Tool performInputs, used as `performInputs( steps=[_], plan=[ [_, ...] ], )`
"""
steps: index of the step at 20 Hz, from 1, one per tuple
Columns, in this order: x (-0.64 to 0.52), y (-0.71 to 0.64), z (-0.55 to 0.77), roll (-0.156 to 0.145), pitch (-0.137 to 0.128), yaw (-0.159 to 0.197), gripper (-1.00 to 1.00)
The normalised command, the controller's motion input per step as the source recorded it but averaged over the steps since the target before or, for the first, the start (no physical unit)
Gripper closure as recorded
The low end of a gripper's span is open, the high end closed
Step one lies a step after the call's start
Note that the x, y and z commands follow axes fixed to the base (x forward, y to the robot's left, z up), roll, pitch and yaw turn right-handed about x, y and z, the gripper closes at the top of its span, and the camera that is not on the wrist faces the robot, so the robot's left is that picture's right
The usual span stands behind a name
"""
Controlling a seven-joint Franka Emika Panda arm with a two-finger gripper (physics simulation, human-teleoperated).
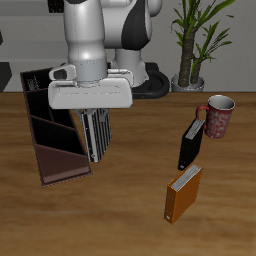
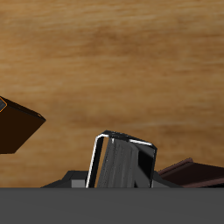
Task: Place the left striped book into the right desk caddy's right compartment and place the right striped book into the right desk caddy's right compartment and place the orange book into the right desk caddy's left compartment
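Striped book in the gripper, beside the right desk caddy.

We see the gripper (image 1: 95, 118) closed on the right striped book (image 1: 93, 136), which hangs upright just above the table (image 1: 130, 210), beside the right desk caddy (image 1: 50, 135). The orange book (image 1: 183, 193) stands well apart, near a black book (image 1: 190, 143) and a mug (image 1: 218, 115).

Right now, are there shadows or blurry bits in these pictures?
Exterior view: no clear shadows lie on the wooden table beside the orange book and the mug, nothing glaring. Wrist view: the striped book looks sharp, with a flat grey band along one edge.
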Motion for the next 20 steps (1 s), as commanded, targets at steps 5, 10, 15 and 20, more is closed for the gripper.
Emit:
performInputs(
  steps=[5, 10, 15, 20],
  plan=[
    [-0.65, 0.14, 0.31, 0.031, -0.069, 0.087, 1.00],
    [-0.46, 0.01, 0.14, 0.015, -0.031, 0.040, 1.00],
    [-0.71, -0.07, 0.19, -0.009, -0.072, 0.060, 1.00],
    [-0.43, -0.04, 0.08, 0.011, -0.020, 0.056, 1.00]
  ],
)
